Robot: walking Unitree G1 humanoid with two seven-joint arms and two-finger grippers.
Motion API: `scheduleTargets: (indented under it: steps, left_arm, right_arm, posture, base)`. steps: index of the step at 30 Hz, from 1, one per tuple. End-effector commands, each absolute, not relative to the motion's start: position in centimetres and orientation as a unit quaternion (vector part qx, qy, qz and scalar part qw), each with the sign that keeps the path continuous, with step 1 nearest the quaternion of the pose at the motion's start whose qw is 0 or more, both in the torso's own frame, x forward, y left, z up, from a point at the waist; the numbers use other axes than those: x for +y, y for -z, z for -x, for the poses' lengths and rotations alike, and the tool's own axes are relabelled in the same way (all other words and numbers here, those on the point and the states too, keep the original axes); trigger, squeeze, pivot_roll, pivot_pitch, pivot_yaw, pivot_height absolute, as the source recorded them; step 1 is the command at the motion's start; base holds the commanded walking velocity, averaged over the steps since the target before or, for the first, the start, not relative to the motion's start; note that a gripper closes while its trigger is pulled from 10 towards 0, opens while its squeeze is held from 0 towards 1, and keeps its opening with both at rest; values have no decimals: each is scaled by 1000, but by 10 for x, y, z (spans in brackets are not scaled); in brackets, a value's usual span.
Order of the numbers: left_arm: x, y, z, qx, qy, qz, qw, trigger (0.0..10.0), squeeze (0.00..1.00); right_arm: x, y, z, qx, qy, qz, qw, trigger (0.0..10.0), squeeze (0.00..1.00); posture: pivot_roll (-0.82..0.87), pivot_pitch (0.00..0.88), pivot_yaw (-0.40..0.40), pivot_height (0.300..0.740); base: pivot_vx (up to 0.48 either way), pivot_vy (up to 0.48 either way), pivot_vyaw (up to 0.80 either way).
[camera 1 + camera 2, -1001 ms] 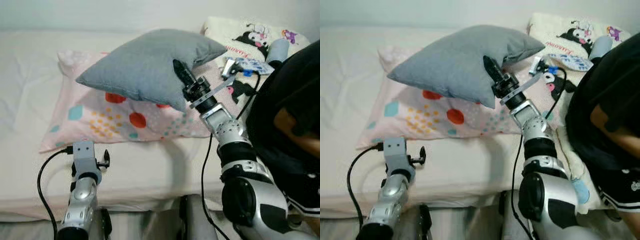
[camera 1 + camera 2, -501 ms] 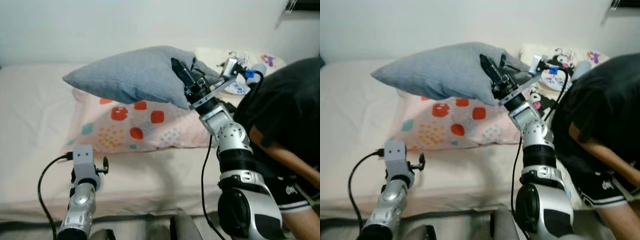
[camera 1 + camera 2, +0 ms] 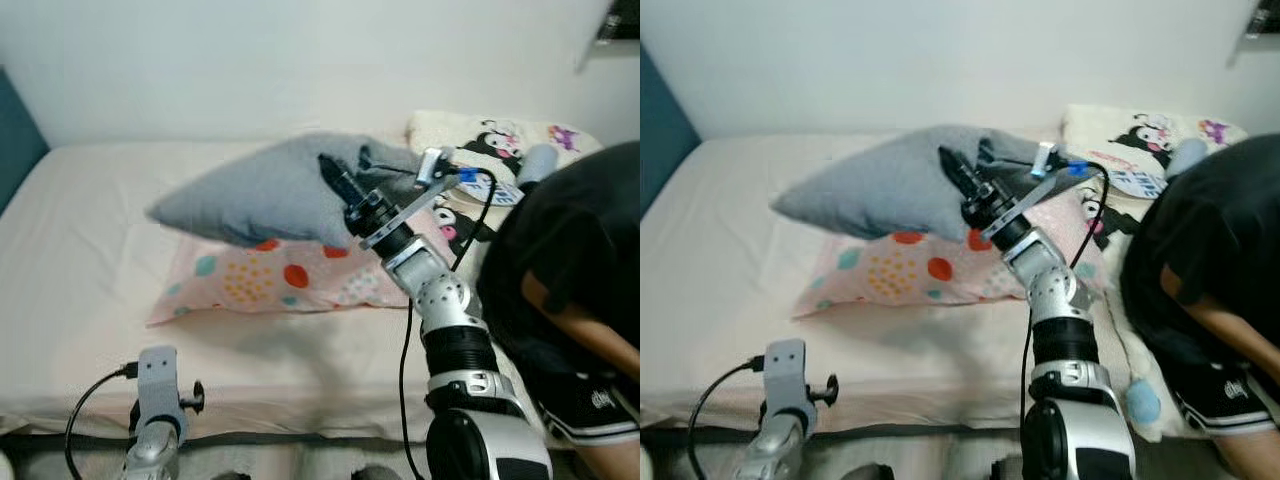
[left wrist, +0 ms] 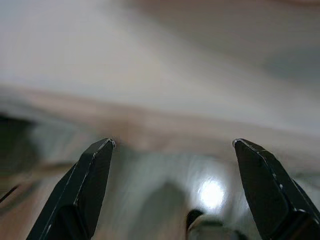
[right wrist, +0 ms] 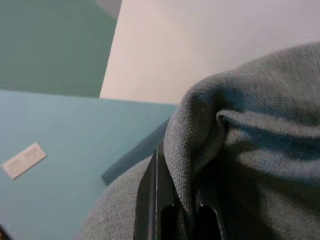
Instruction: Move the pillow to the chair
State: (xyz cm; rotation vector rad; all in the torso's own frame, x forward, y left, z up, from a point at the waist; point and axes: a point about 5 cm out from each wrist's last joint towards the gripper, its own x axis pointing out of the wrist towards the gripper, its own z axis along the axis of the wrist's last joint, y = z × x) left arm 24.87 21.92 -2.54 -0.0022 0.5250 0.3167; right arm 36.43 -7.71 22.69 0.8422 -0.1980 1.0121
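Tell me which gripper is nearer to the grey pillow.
Right. The right gripper pinches the grey pillow above the bed; the left gripper hangs low, apart.

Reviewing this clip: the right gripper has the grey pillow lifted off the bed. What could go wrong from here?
1. The right gripper pinches only a fold of the grey pillow, so the hanging bulk could slip free.
2. A person sits close beside the right arm; swinging the pillow that way might hit them.
3. The cable looping off the wrist could snag on the cartoon blanket.
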Motion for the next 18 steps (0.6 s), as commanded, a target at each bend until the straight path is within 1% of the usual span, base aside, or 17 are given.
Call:
scheduleTargets:
  steps: [1,3,4,6,7,8,9,10,12,13,14,15,16,18]
  left_arm:
    - [225,36,-235,283,-166,2,945,10000,0]
    - [229,48,-219,317,-183,15,931,10000,0]
    - [229,48,-219,317,-183,15,931,10000,0]
    - [231,57,-207,340,-197,26,919,10000,0]
    - [231,57,-207,340,-197,26,919,10000,0]
    - [233,64,-195,364,-207,32,908,10000,0]
    - [233,64,-195,364,-207,32,908,10000,0]
    - [234,67,-191,374,-211,34,903,10000,0]
    - [234,67,-191,374,-211,34,903,10000,0]
    - [234,70,-186,388,-211,34,896,10000,0]
    - [234,70,-186,388,-211,34,896,10000,0]
    - [233,74,-181,403,-205,27,891,10000,0]
    - [232,77,-176,415,-200,21,887,10000,0]
    - [231,81,-169,428,-197,14,882,10000,0]
  right_arm:
    - [-72,-238,-360,-119,-489,-368,782,0,0]
    - [-63,-227,-356,-98,-496,-362,783,0,0]
    - [-63,-227,-356,-98,-496,-362,783,0,0]
    - [-54,-216,-352,-79,-502,-352,786,0,0]
    - [-54,-216,-352,-79,-502,-352,786,0,0]
    - [-42,-203,-345,-53,-514,-325,792,0,0]
    - [-42,-203,-345,-53,-514,-325,792,0,0]
    - [-36,-196,-342,-42,-521,-302,797,0,0]
    - [-36,-196,-342,-42,-521,-302,797,0,0]
    - [-30,-185,-338,-29,-527,-261,808,0,0]
    - [-30,-185,-338,-29,-527,-261,808,0,0]
    - [-26,-161,-336,10,-511,-217,832,10000,0]
    - [-25,-139,-334,45,-494,-184,849,10000,0]
    - [-28,-113,-329,83,-475,-152,863,10000,0]
  posture:
    - [-33,71,8,719]
    - [-34,68,7,729]
    - [-34,68,7,729]
    - [-39,65,7,739]
    - [-39,65,7,739]
    - [-40,63,4,740]
    - [-40,63,4,740]
    - [-40,63,4,740]
    - [-40,63,4,740]
    - [-42,61,5,740]
    - [-42,61,5,740]
    - [-40,59,5,740]
    - [-38,59,5,740]
    - [-36,60,5,740]
  base:
    - [0,0,0]
    - [0,0,0]
    - [0,0,0]
    - [0,0,0]
    - [0,0,0]
    - [0,0,0]
    - [0,0,0]
    - [0,0,0]
    - [0,0,0]
    - [-244,0,0]
    - [-244,0,0]
    - [-480,0,0]
    - [-480,0,800]
    - [-480,0,800]
